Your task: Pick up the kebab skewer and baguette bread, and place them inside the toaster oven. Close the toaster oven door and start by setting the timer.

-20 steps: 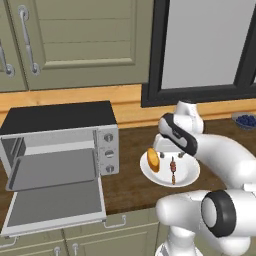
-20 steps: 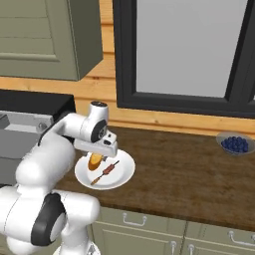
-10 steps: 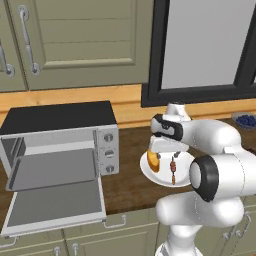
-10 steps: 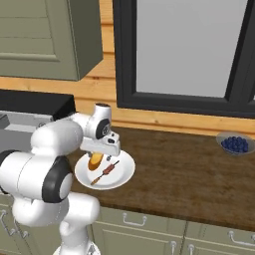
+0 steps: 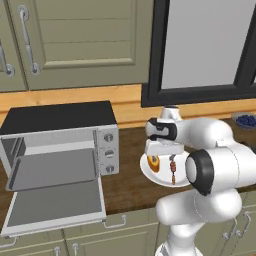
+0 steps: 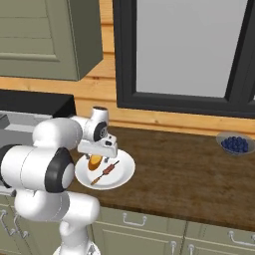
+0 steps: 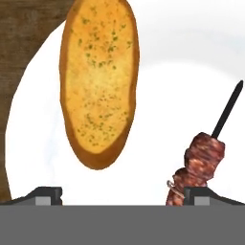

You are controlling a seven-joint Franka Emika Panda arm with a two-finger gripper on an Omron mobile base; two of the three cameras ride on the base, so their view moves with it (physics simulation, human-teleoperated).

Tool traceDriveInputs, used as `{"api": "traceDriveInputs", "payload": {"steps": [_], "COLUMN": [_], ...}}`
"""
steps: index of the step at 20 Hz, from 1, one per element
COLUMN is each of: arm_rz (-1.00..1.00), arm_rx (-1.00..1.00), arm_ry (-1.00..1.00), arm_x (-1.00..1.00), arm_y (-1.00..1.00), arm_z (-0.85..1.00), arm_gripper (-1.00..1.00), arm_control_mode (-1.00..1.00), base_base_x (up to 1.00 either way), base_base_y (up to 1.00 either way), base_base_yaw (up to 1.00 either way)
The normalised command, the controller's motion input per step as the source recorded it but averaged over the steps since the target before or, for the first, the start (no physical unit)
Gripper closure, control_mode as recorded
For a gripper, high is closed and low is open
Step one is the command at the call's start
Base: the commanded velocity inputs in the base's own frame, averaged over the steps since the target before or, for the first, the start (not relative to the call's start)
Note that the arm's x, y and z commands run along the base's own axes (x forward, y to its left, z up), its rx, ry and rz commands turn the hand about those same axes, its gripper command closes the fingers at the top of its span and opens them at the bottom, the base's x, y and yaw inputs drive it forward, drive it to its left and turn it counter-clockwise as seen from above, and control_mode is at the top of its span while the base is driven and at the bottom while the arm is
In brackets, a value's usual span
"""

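Over the plate, the open gripper must drop lower and squeeze the baguette bread or kebab skewer.

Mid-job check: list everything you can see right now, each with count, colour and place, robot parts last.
baguette: 1, golden-orange, on the plate beside the skewer
skewer: 1, dark stick with red-brown chunks, on the plate
plate: 1, white, on the counter right of the oven
oven: 1, silver with black top, left on the counter
oven door: 1, silver frame with grey glass, folded down open
knobs: 3, silver, stacked on the oven's right side
bowl: 1, grey, holding dark blue berries, far right on the counter
counter: 1, dark brown wood
cabinets: grey-green, above and below the counter
window: 1, black frame, behind the counter
gripper: 1, dark tips, open, just above the plate
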Motion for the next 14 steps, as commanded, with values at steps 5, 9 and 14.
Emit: {"api": "traceDriveInputs", "payload": {"steps": [5,9,14], "arm_rz": [0.0,0.0,0.0], "arm_rx": [0.0,0.0,0.01], "arm_ry": [-0.1,-0.12,-0.07], "arm_x": [0.07,0.08,0.14], "arm_y": [0.01,0.18,0.18], "arm_z": [-0.28,-0.13,-0.17], "arm_gripper": [-1.0,-1.0,-1.0], "arm_control_mode": [-1.0,-1.0,-1.0], "base_base_x": [0.0,0.0,0.0], "base_base_y": [0.0,0.0,0.0], "base_base_yaw": [0.0,0.0,0.0]}}
